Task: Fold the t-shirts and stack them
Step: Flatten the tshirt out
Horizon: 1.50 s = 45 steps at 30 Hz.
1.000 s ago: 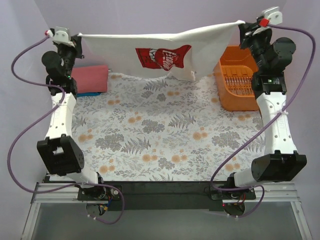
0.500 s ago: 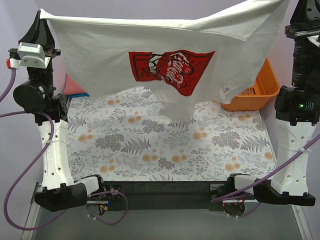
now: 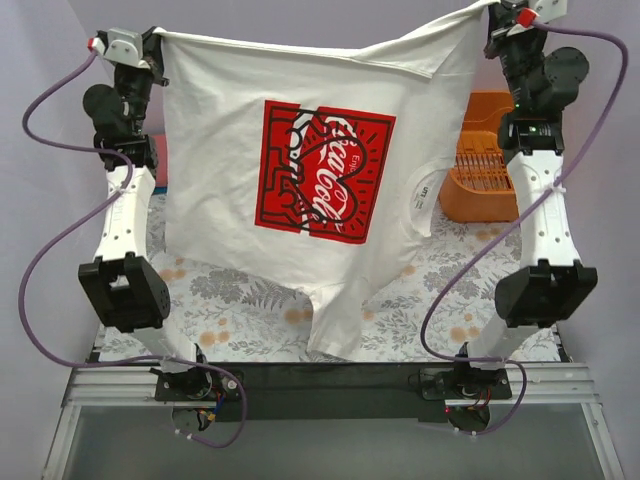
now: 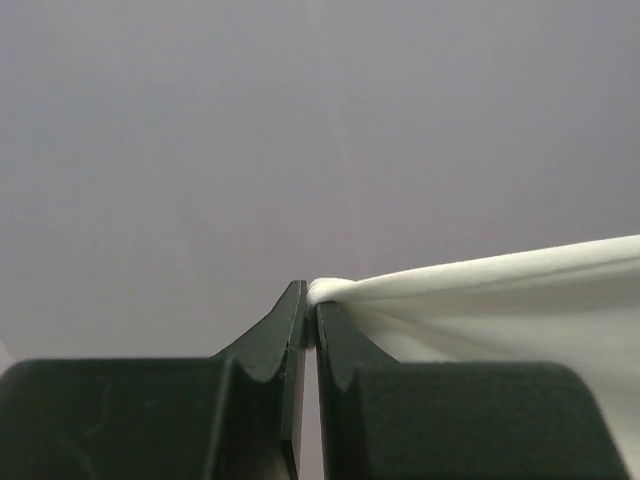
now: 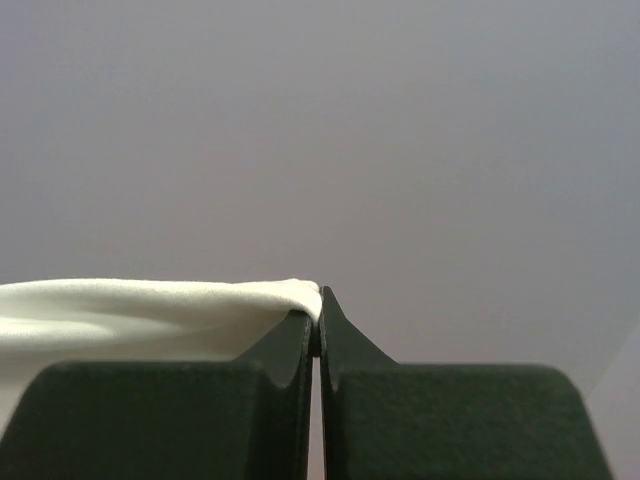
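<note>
- Top external: the white t-shirt [image 3: 220, 150] hangs as a wide sheet betw. the two arms, red print [image 3: 325, 170] facing the cam. It's well above the floral surface [image 3: 230, 300]. Only the lowest flap, prob. a sleeve, droops toward the front edge.
- Left claw [image 3: 155, 45] pinches the top-left corner and right claw [image 3: 490, 22] the top-right, both clamped on cloth.
- Wrist views agree: left claw [image 4: 310, 292] and right claw [image 5: 318, 295] each have tips nipped together, w/ a white fold coming out on the inner side.
- Change: 1 s ago the shirt was stretched high above the back of the surface, sagging, print small. Half a sec ago it was swung up and fwd. Now the arms are back and high, and the cloth has dropped open, flat, few wrinkles.
- My read: shake-out looks done. The shirt is spread but sideways, neck opening toward the right.
- Next is prob. laying it flat on the surface. No fold made yet.
- Orange basket [image 3: 490, 170] sits partly hidden behind the shirt at right. The pink cloth at left is mostly hidden now.
</note>
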{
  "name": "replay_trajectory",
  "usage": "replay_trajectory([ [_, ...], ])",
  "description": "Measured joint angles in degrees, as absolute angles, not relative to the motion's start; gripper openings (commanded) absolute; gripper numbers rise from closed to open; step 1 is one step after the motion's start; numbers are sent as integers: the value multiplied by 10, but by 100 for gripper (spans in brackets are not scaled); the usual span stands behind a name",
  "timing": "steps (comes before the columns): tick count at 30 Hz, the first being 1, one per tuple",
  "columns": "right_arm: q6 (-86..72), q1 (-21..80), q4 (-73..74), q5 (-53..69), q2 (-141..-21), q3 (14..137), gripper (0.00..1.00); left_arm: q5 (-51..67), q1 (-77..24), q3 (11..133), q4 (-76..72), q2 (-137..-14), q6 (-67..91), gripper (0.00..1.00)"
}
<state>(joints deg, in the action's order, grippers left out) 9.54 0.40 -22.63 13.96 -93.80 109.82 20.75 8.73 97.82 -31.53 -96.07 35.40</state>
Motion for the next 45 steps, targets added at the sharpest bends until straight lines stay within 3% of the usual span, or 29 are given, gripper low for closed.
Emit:
replay_trajectory([
  [3, 84, 10, -211, 135, -1047, 1203, 1, 197, 72, 1051, -305, -1042, 354, 0],
  [7, 77, 23, -212, 117, -1173, 1375, 1, 170, 66, 1241, -279, -1196, 354, 0],
  [10, 83, 37, -240, 104, -1180, 1386, 1, 155, 67, 1364, -279, -1273, 351, 0],
  [13, 101, 51, -291, 100, -1140, 1331, 1, 148, 66, 1379, -315, -1278, 349, 0],
  [21, 145, 48, -415, 78, -1051, 1232, 1, 144, 67, 1119, -455, -1139, 340, 0],
  [29, 178, 46, -450, 108, -951, 833, 1, 172, 70, 836, -497, -1090, 303, 0],
  [34, 205, 46, -392, 130, -941, 658, 1, 202, 70, 694, -463, -1089, 266, 0],
  [41, 229, 47, -303, 143, -910, 671, 1, 237, 75, 666, -379, -1052, 228, 0],
  [45, 272, 47, -162, 159, -862, 752, 1, 277, 91, 747, -216, -997, 182, 0],
])
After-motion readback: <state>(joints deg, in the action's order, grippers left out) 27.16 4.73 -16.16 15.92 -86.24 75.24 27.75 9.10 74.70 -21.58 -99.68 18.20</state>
